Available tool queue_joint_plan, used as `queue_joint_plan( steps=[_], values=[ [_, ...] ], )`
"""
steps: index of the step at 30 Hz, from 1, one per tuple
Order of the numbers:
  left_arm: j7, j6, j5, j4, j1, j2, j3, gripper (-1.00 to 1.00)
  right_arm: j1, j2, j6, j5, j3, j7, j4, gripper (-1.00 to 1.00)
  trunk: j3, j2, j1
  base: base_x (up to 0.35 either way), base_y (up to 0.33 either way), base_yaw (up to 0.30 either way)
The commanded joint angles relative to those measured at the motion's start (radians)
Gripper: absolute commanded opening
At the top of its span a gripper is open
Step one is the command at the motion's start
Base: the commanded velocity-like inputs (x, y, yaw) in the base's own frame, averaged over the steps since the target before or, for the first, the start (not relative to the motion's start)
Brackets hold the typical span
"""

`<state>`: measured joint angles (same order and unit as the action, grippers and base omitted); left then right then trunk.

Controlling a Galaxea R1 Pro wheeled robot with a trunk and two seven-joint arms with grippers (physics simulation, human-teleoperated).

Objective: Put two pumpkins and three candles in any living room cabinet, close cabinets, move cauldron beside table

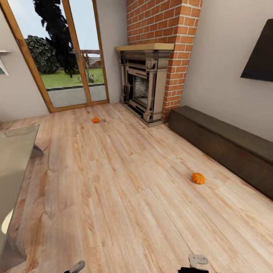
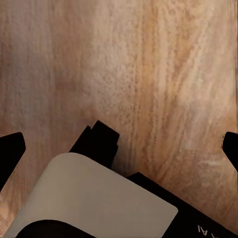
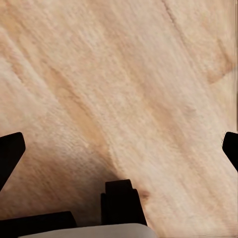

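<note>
Two pumpkins loose on the floor (image 1: 113,197), cabinet (image 1: 227,148) shut.
Near pumpkin (image 1: 198,178) lies just in front of the cabinet; far pumpkin (image 1: 96,120) nr the fireplace (image 1: 146,87). Prob. light, stiff, ribbed and apt to roll: grip across the body, not the stem. Cabinet contents hidden. Left gripper (image 2: 119,148) and right gripper (image 3: 119,148) both spread wide, holding nothing.
</note>
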<state>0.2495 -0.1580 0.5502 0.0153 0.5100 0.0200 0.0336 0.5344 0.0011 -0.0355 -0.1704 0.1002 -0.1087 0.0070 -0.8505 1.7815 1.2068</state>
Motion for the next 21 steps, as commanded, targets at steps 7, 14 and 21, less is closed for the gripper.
queue_joint_plan(
  steps=[7,14,21],
  values=[
    [0.004,0.000,0.000,0.003,-0.001,-0.002,0.005,1.00,0.001,0.000,-0.003,-0.009,0.009,-0.002,0.001,1.00,0.005,0.000,0.000,0.000,0.000,-0.290],
    [0.003,0.034,-0.001,0.004,-0.001,-0.020,0.004,1.00,-0.007,-0.005,0.071,-0.009,0.009,-0.002,0.002,1.00,0.011,0.000,0.000,0.000,0.000,-0.289],
    [0.002,0.034,-0.002,0.005,-0.001,-0.023,0.003,1.00,-0.008,-0.005,0.083,-0.009,0.009,-0.002,0.004,1.00,0.017,0.000,0.000,0.000,0.000,-0.284]
  ],
)
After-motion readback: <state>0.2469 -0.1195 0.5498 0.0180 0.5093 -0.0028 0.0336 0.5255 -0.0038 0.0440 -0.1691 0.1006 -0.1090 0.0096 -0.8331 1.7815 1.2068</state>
